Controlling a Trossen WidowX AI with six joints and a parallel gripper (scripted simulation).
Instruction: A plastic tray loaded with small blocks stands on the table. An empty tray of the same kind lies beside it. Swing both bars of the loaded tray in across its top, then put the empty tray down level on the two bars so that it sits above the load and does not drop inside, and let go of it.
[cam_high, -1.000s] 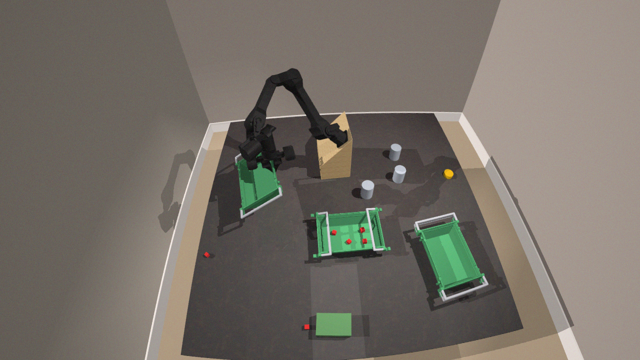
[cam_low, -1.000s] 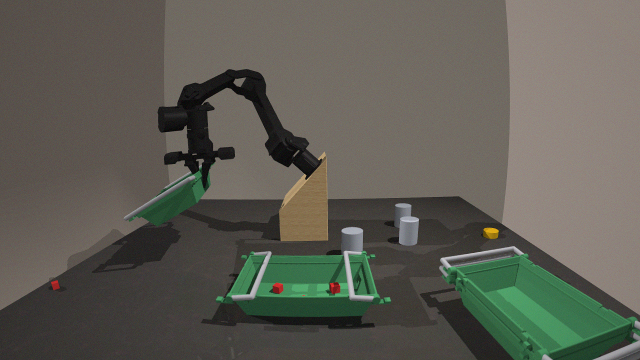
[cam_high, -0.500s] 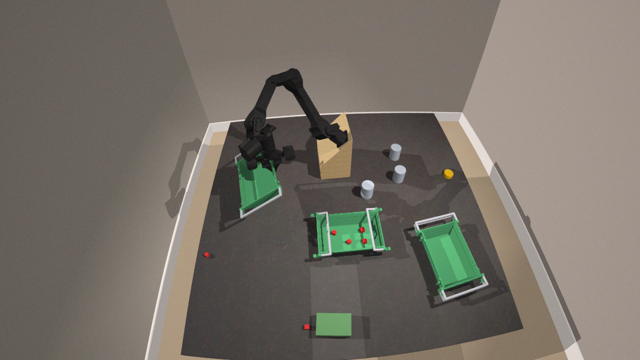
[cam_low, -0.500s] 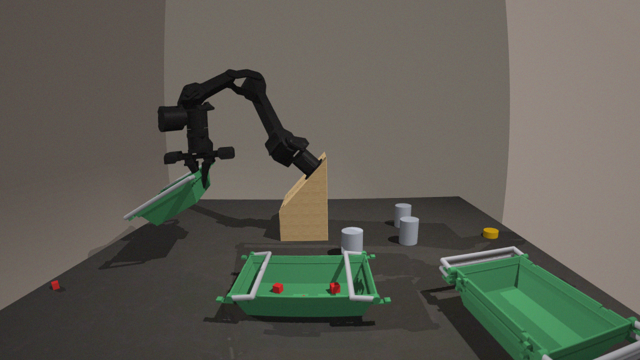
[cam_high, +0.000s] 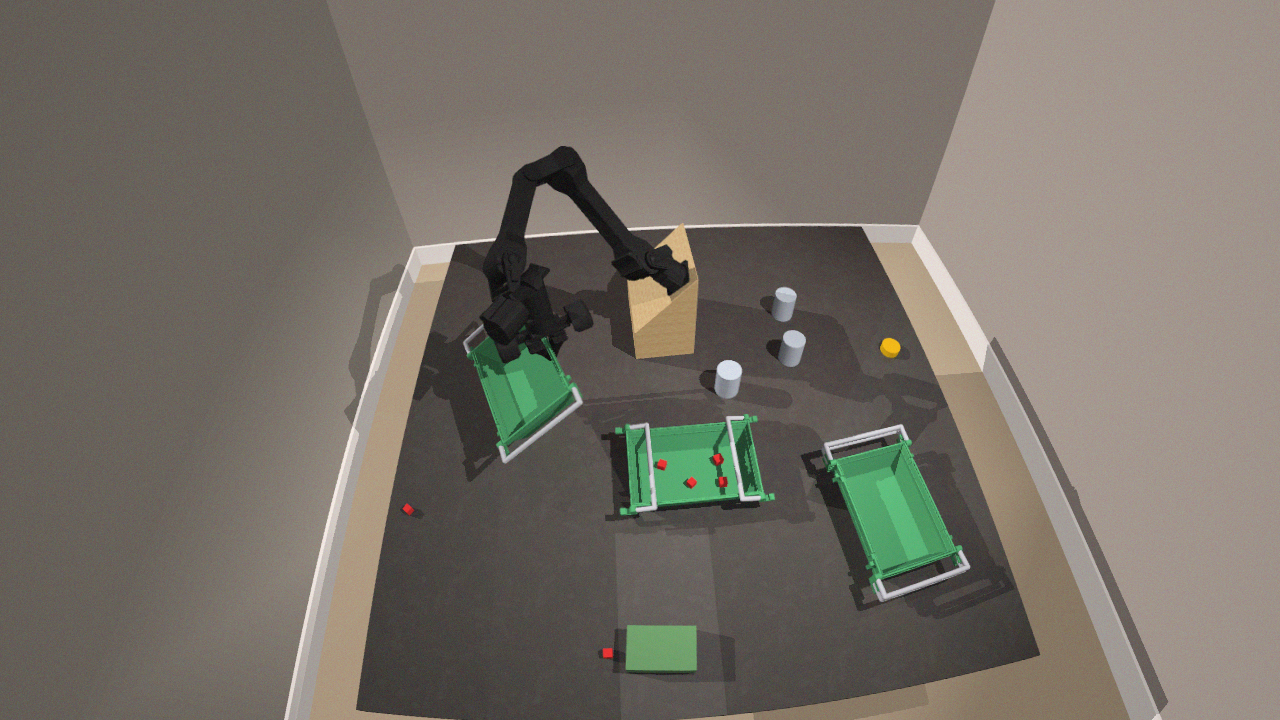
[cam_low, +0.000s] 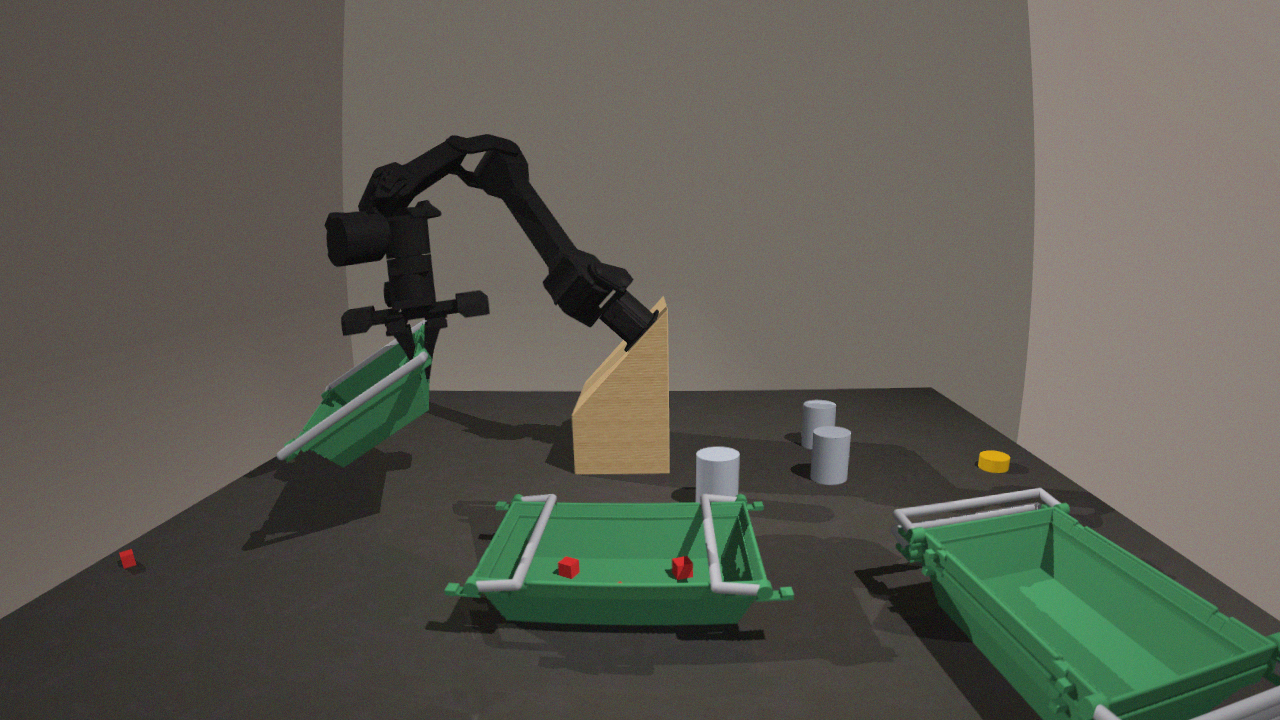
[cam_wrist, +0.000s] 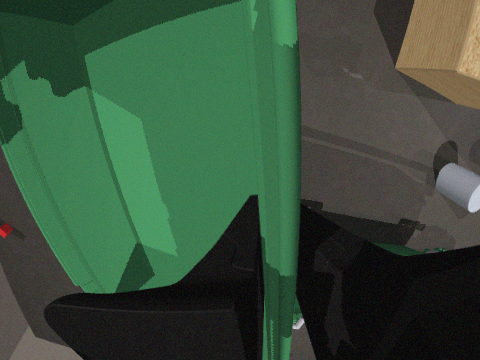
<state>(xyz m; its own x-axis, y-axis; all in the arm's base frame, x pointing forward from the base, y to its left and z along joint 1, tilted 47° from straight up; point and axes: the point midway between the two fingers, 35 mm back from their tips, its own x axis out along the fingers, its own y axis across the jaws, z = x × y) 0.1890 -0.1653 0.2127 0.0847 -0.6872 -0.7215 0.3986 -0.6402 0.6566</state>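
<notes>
My gripper is shut on the side wall of an empty green tray at the left. That tray hangs above the table, steeply tilted, its gripped side high, its far left side low. Its grey bars are out over its ends. The loaded tray stands level mid-table with several red blocks inside. Its left bar and right bar both lie in across its top.
Another empty green tray stands at the right, bars out. The wooden arm base and grey cylinders stand behind the loaded tray. A yellow disc, a green block and loose red cubes lie around.
</notes>
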